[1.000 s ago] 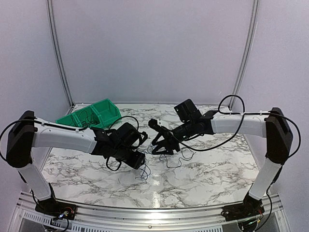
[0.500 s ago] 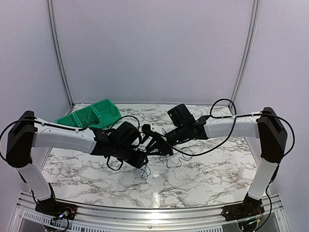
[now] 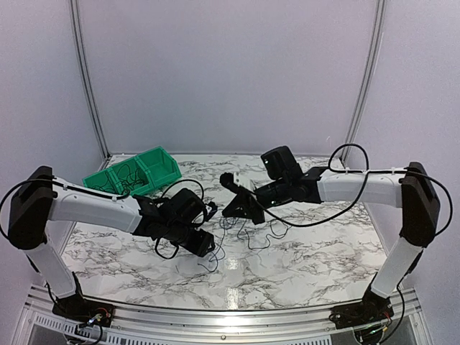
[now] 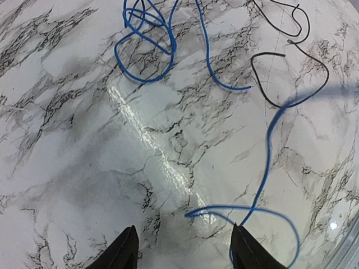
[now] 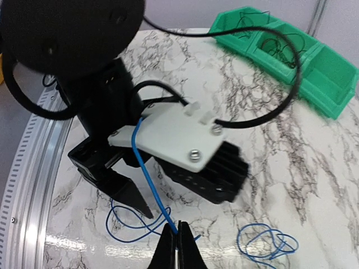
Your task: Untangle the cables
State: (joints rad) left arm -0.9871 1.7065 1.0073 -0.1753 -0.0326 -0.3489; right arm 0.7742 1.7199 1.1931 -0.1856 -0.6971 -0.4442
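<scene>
The cables are thin blue and black strands lying loose on the marble table (image 3: pixel 309 251) between the two arms (image 3: pixel 248 233). In the right wrist view my right gripper (image 5: pixel 178 246) is shut on a blue cable (image 5: pixel 148 176), whose free end sticks up in front of the left arm's wrist. My left gripper (image 4: pixel 185 252) hangs open just above the table. A blue loop (image 4: pixel 247 209) lies on the marble by its right finger (image 4: pixel 247 252). A blue coil (image 4: pixel 146 45) and a black cable (image 4: pixel 291 73) lie farther out.
A green three-compartment bin (image 3: pixel 133 172) with thin black wires in it stands at the back left. The two wrists are close together over the table's middle. The left arm's thick black cable (image 5: pixel 269 106) arches above its wrist.
The right gripper has gone from open to shut, pinching the blue cable beside the left wrist, then drawn back a little to the right. The left gripper dropped slightly toward the near edge.
</scene>
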